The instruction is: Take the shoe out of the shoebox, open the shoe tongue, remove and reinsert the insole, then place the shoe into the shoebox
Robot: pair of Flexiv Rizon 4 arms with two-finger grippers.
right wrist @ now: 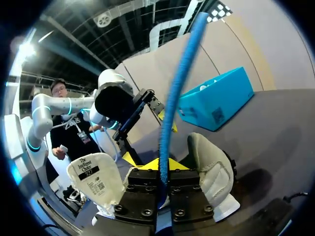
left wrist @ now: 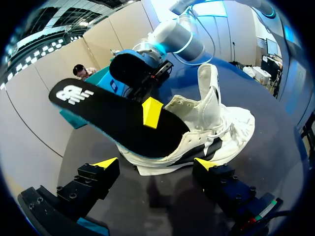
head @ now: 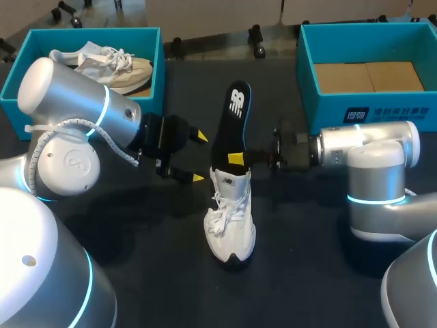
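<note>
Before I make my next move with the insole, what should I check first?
1. Grip: right gripper shut on the insole: ok.
2. Insole's lower end inside the white shoe, the rest sticking out: ok.
3. Tongue lifted clear of the opening: ok.
4. Shoe braced: not ok. The left gripper is open, beside the shoe without touching it.
5. Right shoebox free for the shoe: ok, only cardboard inside.

Even overhead light — soft shadows, faint glare.
</note>
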